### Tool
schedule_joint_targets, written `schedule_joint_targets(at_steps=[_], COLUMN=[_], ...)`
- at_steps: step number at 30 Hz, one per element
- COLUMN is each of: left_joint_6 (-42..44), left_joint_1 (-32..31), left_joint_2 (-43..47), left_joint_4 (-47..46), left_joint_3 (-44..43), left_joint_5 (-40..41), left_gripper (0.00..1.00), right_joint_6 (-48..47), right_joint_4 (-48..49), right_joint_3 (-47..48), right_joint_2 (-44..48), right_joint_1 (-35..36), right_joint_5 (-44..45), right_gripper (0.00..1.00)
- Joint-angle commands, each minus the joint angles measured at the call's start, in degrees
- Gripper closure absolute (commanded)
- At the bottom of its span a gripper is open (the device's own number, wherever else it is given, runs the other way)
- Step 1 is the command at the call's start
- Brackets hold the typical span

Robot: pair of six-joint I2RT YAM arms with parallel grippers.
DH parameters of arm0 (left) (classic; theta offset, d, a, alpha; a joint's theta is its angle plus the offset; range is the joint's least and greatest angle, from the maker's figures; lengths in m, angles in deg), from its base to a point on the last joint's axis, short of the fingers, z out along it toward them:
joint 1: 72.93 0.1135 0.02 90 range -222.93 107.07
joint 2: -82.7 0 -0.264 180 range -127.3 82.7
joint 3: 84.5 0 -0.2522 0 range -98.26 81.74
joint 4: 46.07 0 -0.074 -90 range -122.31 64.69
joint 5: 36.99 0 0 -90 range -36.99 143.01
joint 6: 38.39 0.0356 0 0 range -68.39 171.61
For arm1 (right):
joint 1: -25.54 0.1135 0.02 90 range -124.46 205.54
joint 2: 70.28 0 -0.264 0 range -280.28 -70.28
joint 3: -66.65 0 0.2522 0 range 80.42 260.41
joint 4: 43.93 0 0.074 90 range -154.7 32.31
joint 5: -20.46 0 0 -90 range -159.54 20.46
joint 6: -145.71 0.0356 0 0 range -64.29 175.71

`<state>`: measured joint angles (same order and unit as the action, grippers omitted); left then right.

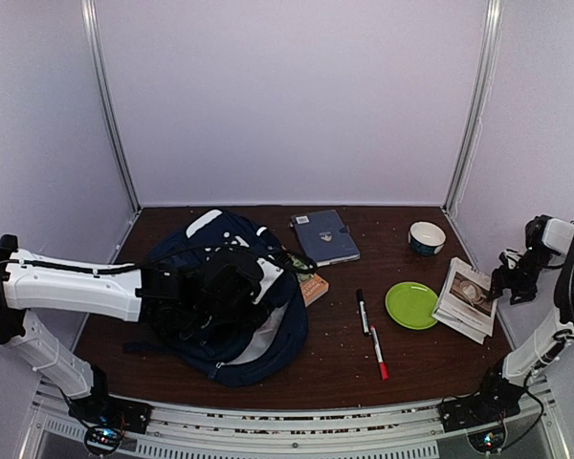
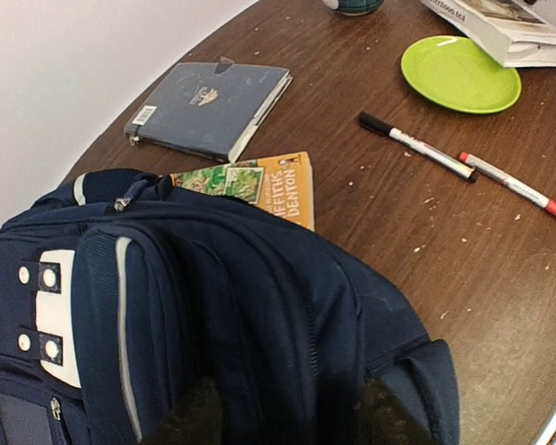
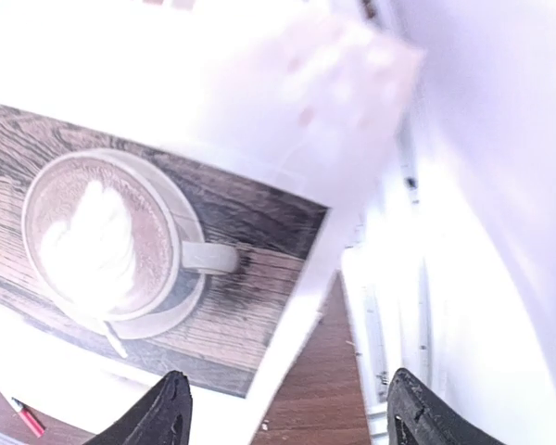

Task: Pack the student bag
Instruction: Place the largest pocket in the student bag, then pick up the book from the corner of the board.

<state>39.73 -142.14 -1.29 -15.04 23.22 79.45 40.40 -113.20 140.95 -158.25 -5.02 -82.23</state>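
The navy-blue student bag (image 1: 231, 325) lies at the left middle of the table, its white patch with dark squares (image 2: 48, 315) showing in the left wrist view. My left gripper (image 1: 220, 287) rests on top of the bag (image 2: 259, 306). It is open, and its dark fingers (image 2: 167, 417) stand apart with a fold of bag fabric between them. My right gripper (image 1: 510, 287) hovers open and empty over the right edge of a magazine with a coffee-cup picture (image 1: 467, 298). That magazine (image 3: 148, 241) fills the right wrist view between and above my open fingers (image 3: 171, 408).
A grey-blue notebook (image 1: 325, 236) lies behind the bag, and an orange book (image 1: 313, 288) is partly tucked under its right side. A black marker (image 1: 362, 312), a red marker (image 1: 379, 353), a green plate (image 1: 411, 305) and a bowl (image 1: 426, 237) lie to the right. White walls enclose the table.
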Motion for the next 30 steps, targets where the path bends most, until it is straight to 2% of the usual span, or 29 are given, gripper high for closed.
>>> schedule_joint_targets(at_steps=[1, 3, 7, 10, 13, 15, 18, 20, 22, 25, 30], left_joint_6=[1.17, 2.29, 3.98, 3.06, -1.29, -5.13, -8.99, -13.39, -20.04, -28.22, -31.18], left_joint_1=[0.13, 0.17, 1.59, 4.19, 7.12, 8.47, 9.55, 10.27, 11.41, 13.44, 14.10], left_joint_2=[2.92, 2.01, -7.78, -17.56, -27.52, -34.41, -46.65, -51.78, -54.89, -57.97, -58.33], left_joint_4=[-6.37, -6.60, -0.88, 3.10, 2.93, 4.38, 8.98, 9.03, 5.77, -0.47, -3.85], left_joint_3=[-2.36, -5.79, -20.92, -34.42, -46.03, -54.97, -70.89, -78.06, -80.28, -78.48, -75.64], left_joint_5=[-8.42, -11.18, -14.82, -21.97, -30.45, -35.03, -39.29, -41.84, -44.69, -49.08, -51.25], left_gripper=[0.35, 0.27, 0.25, 0.22, 0.19, 0.03, 0.02, 0.03, 0.06, 0.12, 0.15], right_joint_6=[-1.33, -1.63, -1.95, -1.72, -2.27, -2.79, -3.45, -3.79, -4.41, -5.17, -5.66], right_joint_4=[-0.38, 0.32, 2.07, 3.55, 3.99, 4.22, 4.64, 4.74, 4.94, 6.01, 5.50], right_joint_3=[-0.68, -0.92, -1.32, -1.82, -1.74, -1.61, -1.22, -1.00, -0.90, -1.61, -2.27], right_joint_2=[-2.06, -2.59, -3.48, -4.11, -4.58, -4.55, -4.42, -4.45, -4.44, -4.16, -4.09], right_joint_1=[-0.24, -0.24, -0.28, -0.27, -0.21, -0.16, -0.19, -0.19, -0.18, -0.10, -0.11], right_joint_5=[-3.81, -5.06, -6.92, -7.67, -9.37, -10.46, -12.01, -13.36, -15.01, -16.36, -17.52], right_gripper=[0.27, 0.27, 0.28, 0.29, 0.32, 0.34, 0.39, 0.41, 0.44, 0.52, 0.58])
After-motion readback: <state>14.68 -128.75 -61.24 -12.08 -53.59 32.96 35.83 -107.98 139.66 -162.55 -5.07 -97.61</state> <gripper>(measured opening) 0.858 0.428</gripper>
